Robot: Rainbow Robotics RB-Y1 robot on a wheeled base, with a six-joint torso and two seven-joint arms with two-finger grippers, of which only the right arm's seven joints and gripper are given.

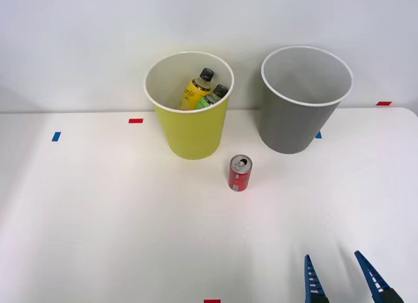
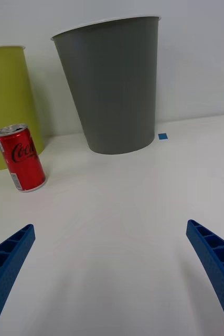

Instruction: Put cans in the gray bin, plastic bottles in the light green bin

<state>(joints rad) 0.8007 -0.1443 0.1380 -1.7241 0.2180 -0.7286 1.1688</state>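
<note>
The light green bin [image 1: 189, 130] at far left already holds both plastic bottles [image 1: 204, 89]; the gray bin [image 1: 297, 123] stands to its right. The red can [image 1: 240, 173] stands upright just near of the bins. The right gripper [image 1: 341, 277], spread wide and holding nothing, must probably reach far-left to grasp it.

A white table [image 1: 98, 218] spreads across the front view, meeting a plain pale wall [image 1: 78, 42] behind. Small tape marks lie flat on the tabletop: a blue one [image 1: 56, 136] far to the left, a red one [image 1: 136, 121] near the back edge, another red one [image 1: 384, 103] at the far right, a red one [image 1: 211, 301] at the near edge, and a blue one [image 2: 162, 136]
</note>
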